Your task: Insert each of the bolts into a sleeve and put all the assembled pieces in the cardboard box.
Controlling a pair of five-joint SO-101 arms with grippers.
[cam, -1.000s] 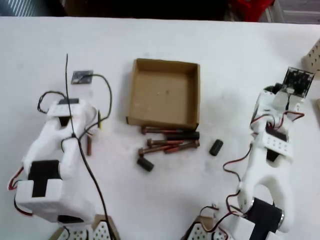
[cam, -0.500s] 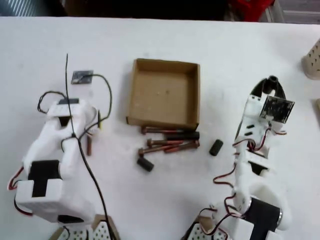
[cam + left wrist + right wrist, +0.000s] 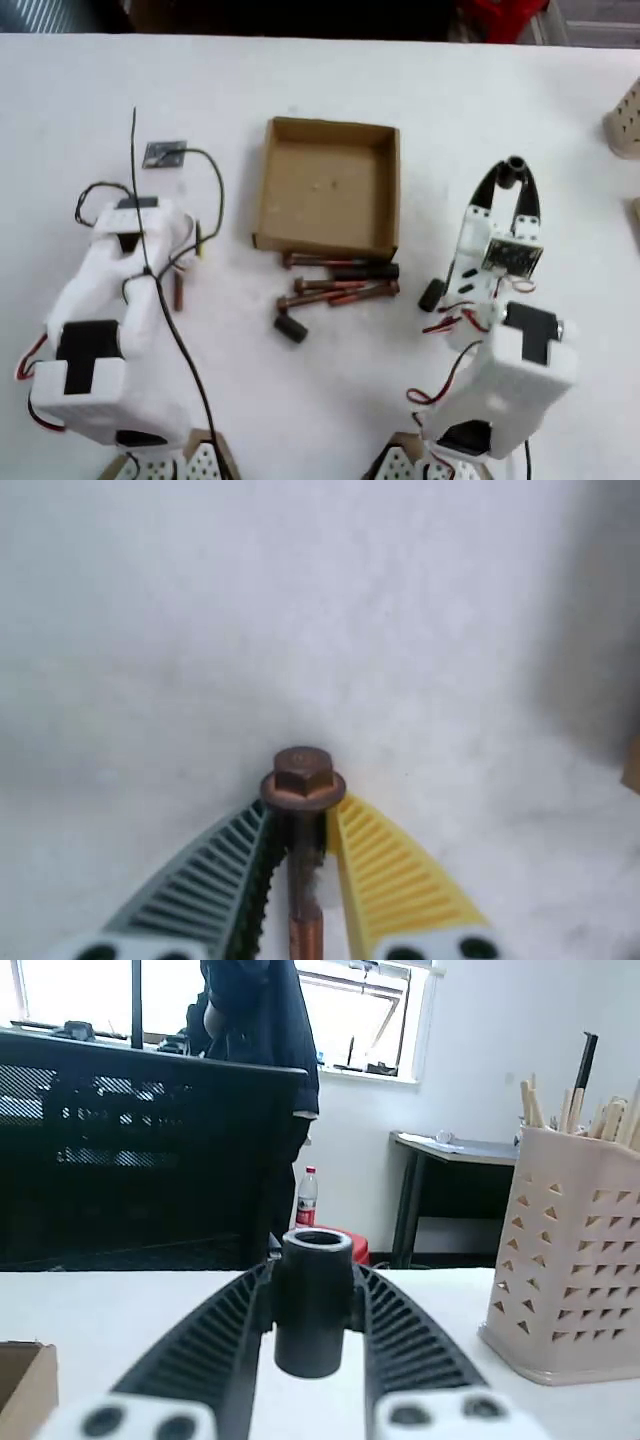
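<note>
Fingers (image 3: 210,1345) of the right gripper (image 3: 313,1260) clamp an upright sleeve (image 3: 314,1305). Within the last second this arm swings inward from the right edge of the surface (image 3: 330,400) and now stretches forward beside the cardboard box (image 3: 325,243). The left gripper (image 3: 303,815), unmoved, pinches a bolt (image 3: 303,780) low over the surface; mating the pair appears next.

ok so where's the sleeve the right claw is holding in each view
high view: the sleeve sits at the tip of the right claw, to the right of the cardboard box.
left wrist view: not in it; the left claw grips a bolt over the table.
right wrist view: the sleeve stands upright between the claw's fingers, open end up.
shared landmark: the cardboard box, mid-table in the high view, a brown corner in the right wrist view.
</note>
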